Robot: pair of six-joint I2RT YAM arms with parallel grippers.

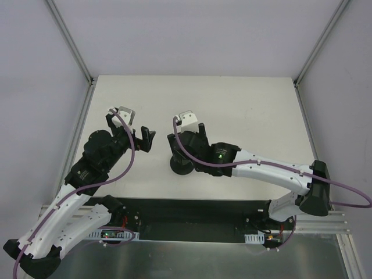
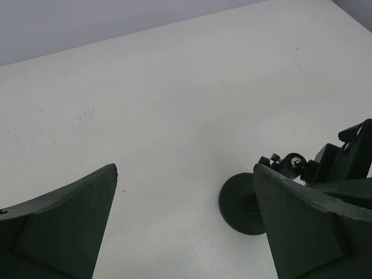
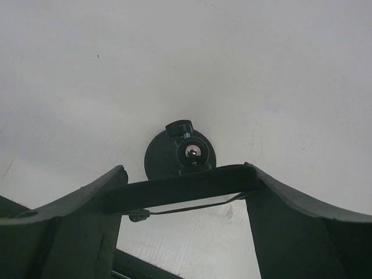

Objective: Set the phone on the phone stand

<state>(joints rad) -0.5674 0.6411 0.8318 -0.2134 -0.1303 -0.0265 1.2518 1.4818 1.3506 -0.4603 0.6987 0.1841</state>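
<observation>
My right gripper [image 3: 185, 174] is shut on the phone [image 3: 186, 186], a flat black slab held edge-on across its fingers. It holds the phone directly over the phone stand [image 3: 180, 152]. The stand's round disc base and ball-joint head show just beyond the phone's edge, and I cannot tell if they touch. In the top view the right gripper [image 1: 187, 141] covers the stand's top, and only the base [image 1: 179, 167] shows. My left gripper [image 1: 132, 131] is open and empty, to the left of the stand. Its wrist view [image 2: 185, 170] shows the stand base [image 2: 235, 203] near its right finger.
The white table [image 1: 244, 110] has frame posts at its back corners [image 1: 90, 78]. A black rail [image 1: 192, 218] runs along the near edge by the arm bases. The right gripper's body [image 2: 349, 154] shows at the right edge of the left wrist view.
</observation>
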